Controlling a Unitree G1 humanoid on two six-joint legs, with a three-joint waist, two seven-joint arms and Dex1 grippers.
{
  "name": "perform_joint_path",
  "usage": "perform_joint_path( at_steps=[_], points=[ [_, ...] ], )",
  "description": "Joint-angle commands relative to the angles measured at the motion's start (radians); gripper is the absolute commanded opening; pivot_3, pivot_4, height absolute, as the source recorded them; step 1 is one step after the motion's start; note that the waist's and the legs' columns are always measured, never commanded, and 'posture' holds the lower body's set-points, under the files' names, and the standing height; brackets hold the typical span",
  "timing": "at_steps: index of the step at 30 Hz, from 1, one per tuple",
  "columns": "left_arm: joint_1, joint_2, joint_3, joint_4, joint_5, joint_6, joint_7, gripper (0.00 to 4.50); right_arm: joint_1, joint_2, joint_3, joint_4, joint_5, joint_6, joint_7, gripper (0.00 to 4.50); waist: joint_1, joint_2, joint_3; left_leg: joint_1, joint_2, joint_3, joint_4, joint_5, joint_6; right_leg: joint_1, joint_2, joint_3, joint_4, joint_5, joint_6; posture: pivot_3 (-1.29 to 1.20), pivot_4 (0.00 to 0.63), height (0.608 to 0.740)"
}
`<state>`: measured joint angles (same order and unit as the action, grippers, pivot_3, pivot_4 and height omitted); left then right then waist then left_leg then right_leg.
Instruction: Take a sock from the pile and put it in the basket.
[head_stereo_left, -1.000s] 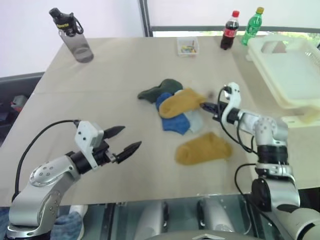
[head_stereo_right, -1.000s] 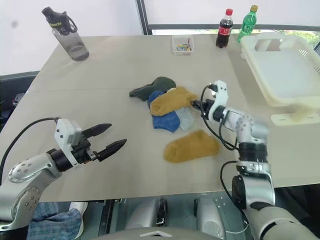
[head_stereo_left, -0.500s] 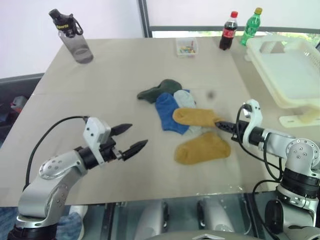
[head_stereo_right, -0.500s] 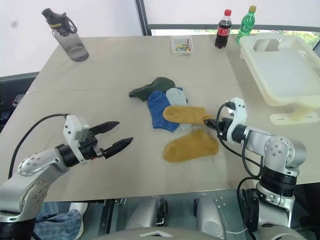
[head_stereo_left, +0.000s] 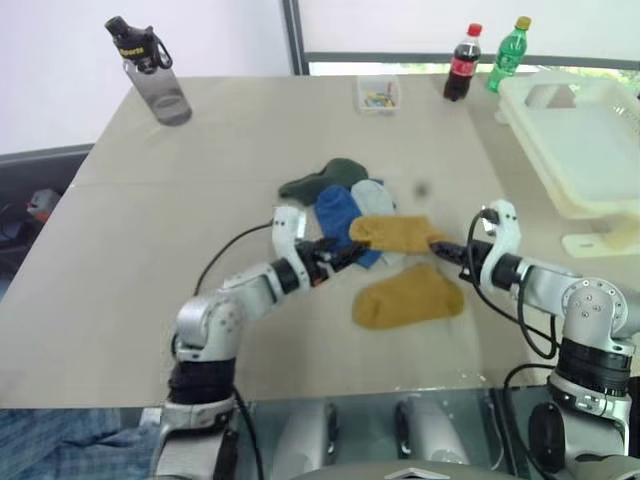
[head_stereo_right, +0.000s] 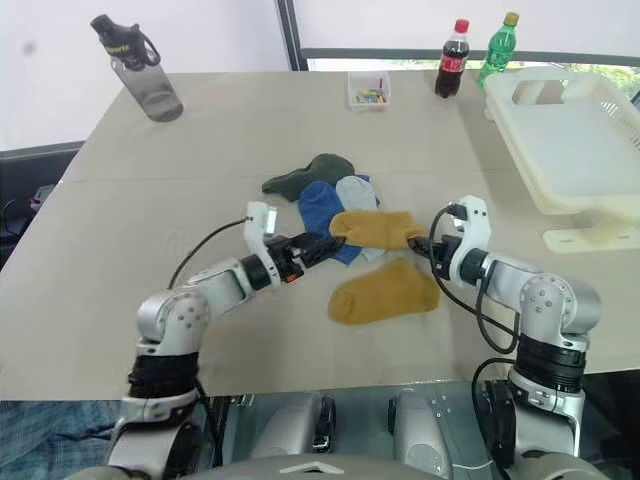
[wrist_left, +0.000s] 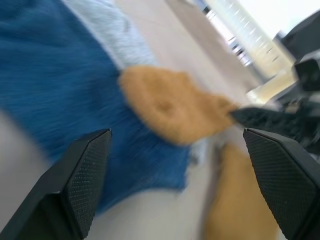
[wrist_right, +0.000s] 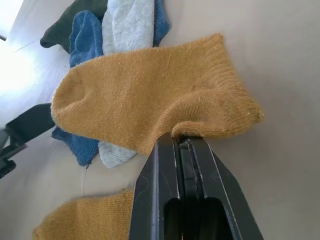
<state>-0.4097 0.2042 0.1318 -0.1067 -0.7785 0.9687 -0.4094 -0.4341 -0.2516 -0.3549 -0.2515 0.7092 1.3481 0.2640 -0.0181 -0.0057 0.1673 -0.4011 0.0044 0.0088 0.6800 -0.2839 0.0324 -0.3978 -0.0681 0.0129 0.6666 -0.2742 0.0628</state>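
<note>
right end effector (wrist_right: 181, 145) clamped on a mustard sock's (wrist_right: 150, 100) cuff — left end effector (head_stereo_right: 318, 247) spread wide beside the pile (head_stereo_right: 330, 195).

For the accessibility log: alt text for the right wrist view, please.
The right end effector is shut on the cuff edge of a mustard yellow sock held across the pile, with blue, pale grey and dark green socks beyond it.

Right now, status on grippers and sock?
Right gripper shut on mustard sock. Left gripper open at its toe. Basket empty, path clear.
</note>
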Motion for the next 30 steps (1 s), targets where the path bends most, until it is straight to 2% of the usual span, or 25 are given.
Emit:
perform_joint_path(
  at_steps=[1,11,12,13,18,20,21,27,30],
  points=[
    [-0.042,-0.023,0.063,0.04,-0.057,0.034,0.032,4.5,0.008,0.015,0.004,-0.024,0.008,-0.026,-0.01,0.06,0.0,0.0,0.0,0.0,0.0,0.0,0.0,0.0,0.0,0.0,0.0,0.0,0.0,0.0,0.0,0.0,0.15,0.74],
    [-0.089,-0.075,0.134,0.167,-0.088,0.036,0.049,4.5,0.031,0.041,0.01,-0.039,0.011,-0.058,-0.04,0.06,0.003,0.0,0.0,0.0,0.0,0.0,0.001,0.0,0.0,0.0,0.0,0.0,0.001,0.0,0.0,0.0,0.15,0.74],
    [-0.097,-0.079,0.137,0.177,-0.091,0.037,0.049,3.98,0.032,0.043,0.011,-0.041,0.011,-0.06,-0.043,0.0,0.004,0.0,0.0,0.0,0.0,0.0,0.002,0.0,0.0,0.0,0.0,0.0,0.001,0.0,0.0,0.0,0.15,0.74],
    [-0.103,-0.081,0.139,0.183,-0.093,0.038,0.048,3.72,0.034,0.043,0.011,-0.042,0.012,-0.062,-0.045,0.0,0.004,0.0,0.0,0.0,0.0,0.0,0.002,0.0,0.0,0.0,0.0,0.0,0.002,0.0,0.0,0.0,0.15,0.74],
    [-0.105,-0.079,0.143,0.182,-0.115,0.067,0.038,1.16,0.048,0.044,0.004,-0.057,0.017,-0.068,-0.056,0.0,0.004,0.0,0.0,0.0,0.0,0.0,0.003,0.0,0.0,0.0,0.0,0.0,0.002,0.0,0.0,0.0,0.15,0.74],
    [-0.096,-0.077,0.129,0.172,-0.111,0.074,0.034,0.31,0.05,0.043,0.004,-0.058,0.019,-0.07,-0.059,0.0,0.004,0.0,0.0,0.0,0.0,0.0,0.003,0.0,0.0,0.0,0.0,0.0,0.002,0.0,0.0,0.0,0.15,0.74],
    [-0.09,-0.076,0.123,0.165,-0.109,0.077,0.032,0.13,0.051,0.043,0.004,-0.058,0.02,-0.071,-0.059,0.0,0.004,0.0,0.0,0.0,0.0,0.0,0.003,0.0,0.0,0.0,0.0,0.0,0.002,0.0,0.0,0.0,0.15,0.74],
    [-0.058,-0.066,0.133,0.102,-0.133,0.102,0.035,0.13,0.055,0.045,0.009,-0.06,0.023,-0.078,-0.061,0.0,0.003,0.0,0.0,0.0,0.0,0.0,0.003,0.0,0.0,0.0,0.0,0.0,0.002,0.0,0.0,0.0,0.15,0.74],
    [-0.02,-0.054,0.154,0.016,-0.19,0.136,0.039,0.13,0.079,0.026,0.011,-0.123,0.083,-0.072,-0.001,0.0,0.003,0.0,0.0,0.0,0.0,0.0,0.003,0.0,0.0,0.0,0.0,0.001,0.002,0.0,0.0,0.0,0.15,0.74]
  ],
)
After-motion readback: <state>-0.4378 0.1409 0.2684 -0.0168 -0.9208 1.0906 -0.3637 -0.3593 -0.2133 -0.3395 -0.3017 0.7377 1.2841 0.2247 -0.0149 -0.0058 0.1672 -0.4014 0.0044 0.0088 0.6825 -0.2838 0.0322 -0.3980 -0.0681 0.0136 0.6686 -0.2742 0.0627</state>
